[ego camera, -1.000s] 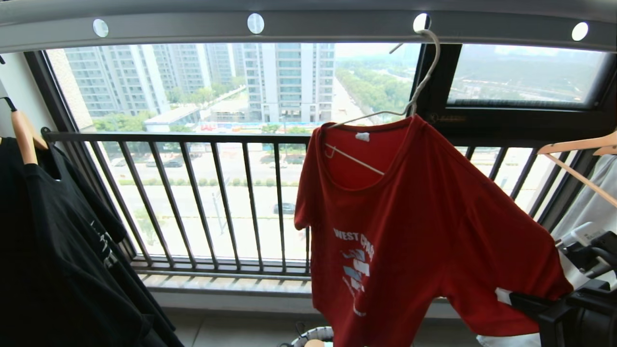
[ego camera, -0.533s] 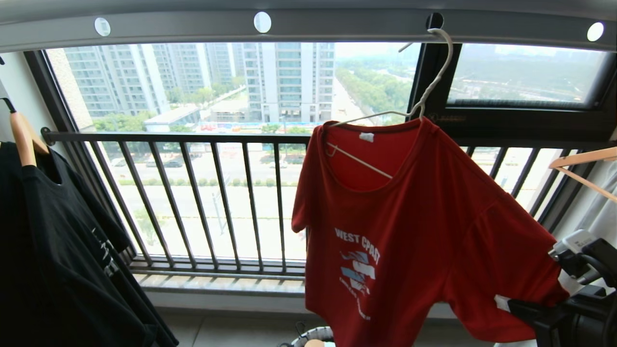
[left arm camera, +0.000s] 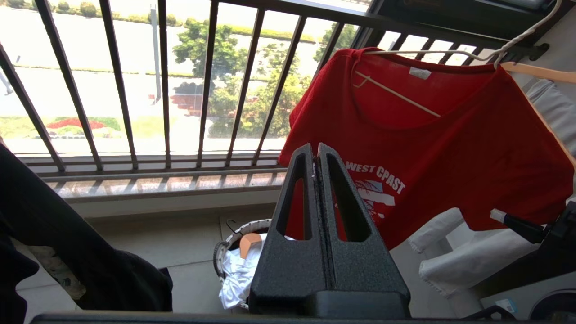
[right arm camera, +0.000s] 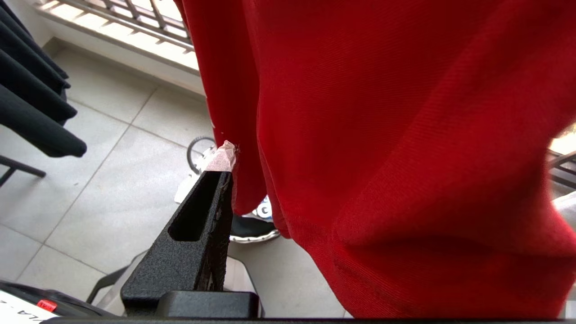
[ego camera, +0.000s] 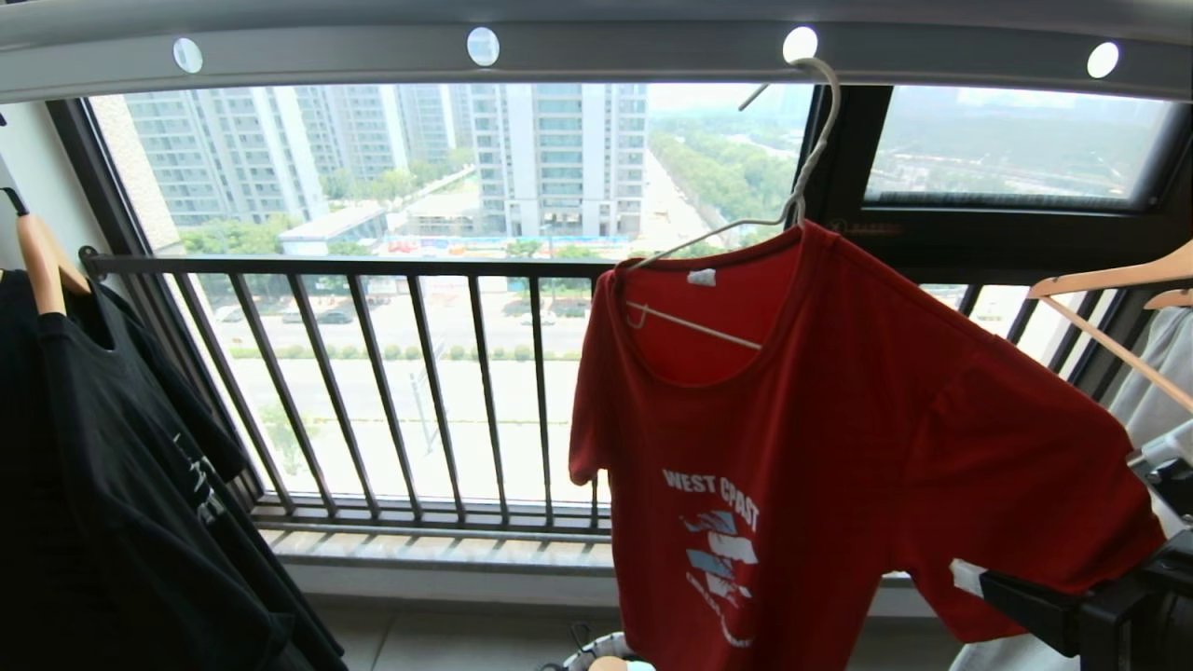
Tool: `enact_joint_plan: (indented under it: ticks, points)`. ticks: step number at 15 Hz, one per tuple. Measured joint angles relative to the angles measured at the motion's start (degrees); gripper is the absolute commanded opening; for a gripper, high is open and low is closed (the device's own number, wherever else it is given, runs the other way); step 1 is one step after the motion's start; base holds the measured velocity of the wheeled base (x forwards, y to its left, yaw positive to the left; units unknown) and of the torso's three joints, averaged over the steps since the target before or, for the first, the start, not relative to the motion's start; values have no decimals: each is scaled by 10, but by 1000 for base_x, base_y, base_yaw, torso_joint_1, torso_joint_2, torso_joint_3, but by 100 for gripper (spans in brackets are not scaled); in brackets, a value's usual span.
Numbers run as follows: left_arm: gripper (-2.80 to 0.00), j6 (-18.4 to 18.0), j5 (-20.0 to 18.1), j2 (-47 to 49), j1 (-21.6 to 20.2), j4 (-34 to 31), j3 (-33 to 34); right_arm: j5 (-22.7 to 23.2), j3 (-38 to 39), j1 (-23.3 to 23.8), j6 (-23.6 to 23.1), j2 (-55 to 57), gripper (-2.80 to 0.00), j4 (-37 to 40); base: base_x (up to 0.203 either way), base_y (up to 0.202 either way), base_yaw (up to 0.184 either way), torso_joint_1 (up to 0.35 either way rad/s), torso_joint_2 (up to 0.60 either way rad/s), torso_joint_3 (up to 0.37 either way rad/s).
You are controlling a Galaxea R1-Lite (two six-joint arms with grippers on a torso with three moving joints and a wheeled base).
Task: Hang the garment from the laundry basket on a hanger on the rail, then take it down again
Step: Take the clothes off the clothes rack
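Balcony rail [ego camera: 606,47] holds the hanger [ego camera: 803,168], garment [ego camera: 839,419] hung above your right pincer [ego camera: 974,573], spread at the sleeve. Left pincer [left arm camera: 316,150] pressed together; take-down not yet done.

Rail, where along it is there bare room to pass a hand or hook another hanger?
Free: the rail stretch between the black T-shirt and the hanger holding the red T-shirt, in front of the balcony railing. Crowded: right of the red T-shirt, where a wooden hanger and the right pincer sit close.
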State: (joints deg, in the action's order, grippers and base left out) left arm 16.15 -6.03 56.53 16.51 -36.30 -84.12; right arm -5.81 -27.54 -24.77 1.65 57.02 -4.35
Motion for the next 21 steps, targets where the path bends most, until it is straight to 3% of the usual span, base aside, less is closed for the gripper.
enact_joint_plan:
  ticks: [6,11,12,17,21]
  points:
    - [-280,0,-4,0,0,0,0,1,-10,0,1,-109,0,0,0,0,0,0,0,0]
    - [-280,0,-5,1,0,0,0,-34,-54,1,1,-199,0,21,0,0,0,0,0,0]
    - [-280,0,-10,2,1,0,0,-35,-69,0,1,-205,-280,24,0,0,0,0,0,0]
    - [-280,1,-26,8,1,0,1,-13,-149,0,0,-144,-280,39,0,0,0,0,0,0]
    - [-280,2,-26,14,1,0,1,-2,-274,-3,0,-35,-280,62,0,0,0,0,0,0]
